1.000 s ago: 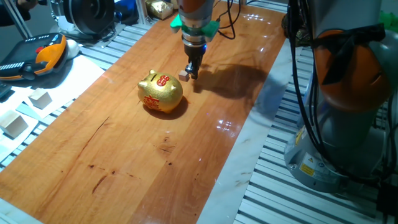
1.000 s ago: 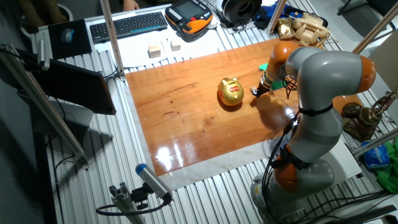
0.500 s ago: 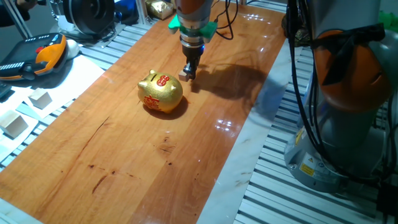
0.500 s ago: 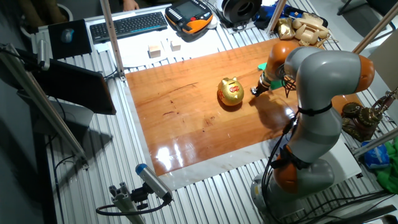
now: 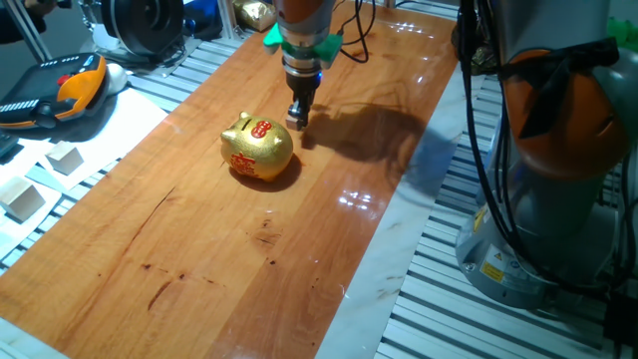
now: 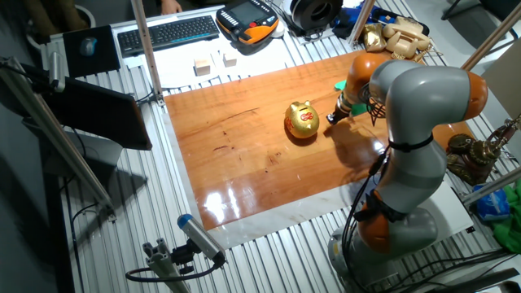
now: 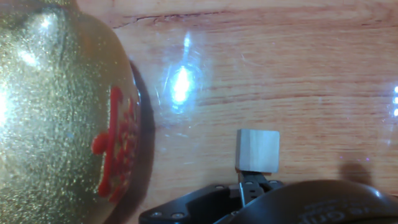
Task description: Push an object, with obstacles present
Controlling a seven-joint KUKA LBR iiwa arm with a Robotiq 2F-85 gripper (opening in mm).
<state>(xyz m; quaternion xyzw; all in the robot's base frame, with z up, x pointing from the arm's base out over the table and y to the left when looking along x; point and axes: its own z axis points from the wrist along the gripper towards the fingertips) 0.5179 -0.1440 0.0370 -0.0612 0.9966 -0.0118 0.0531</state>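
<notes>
The tiny tan wooden cube (image 7: 257, 150) lies on the wooden table (image 5: 199, 249), right in front of my fingertips. My gripper (image 7: 250, 186) is shut, its narrow tips set against the cube's near face and holding nothing. From the fixed views the gripper (image 5: 298, 117) (image 6: 332, 119) stands upright just right of the obstacle, a shiny gold piggy bank (image 5: 257, 148) (image 6: 304, 120) with red markings. The cube (image 5: 291, 121) peeks out at the fingertips, a short gap from the pig. In the hand view the pig (image 7: 62, 112) fills the left side.
Pale wooden blocks (image 5: 65, 158) (image 5: 22, 199) lie off the table's left side on white paper. An orange and black pendant (image 5: 70, 85) and a keyboard (image 6: 167, 32) sit beyond. The arm's grey and orange base (image 5: 543, 199) stands past the right edge.
My gripper has slid left toward the piggy bank, with the cube at its tips staying in about the same spot. The pig has stayed put.
</notes>
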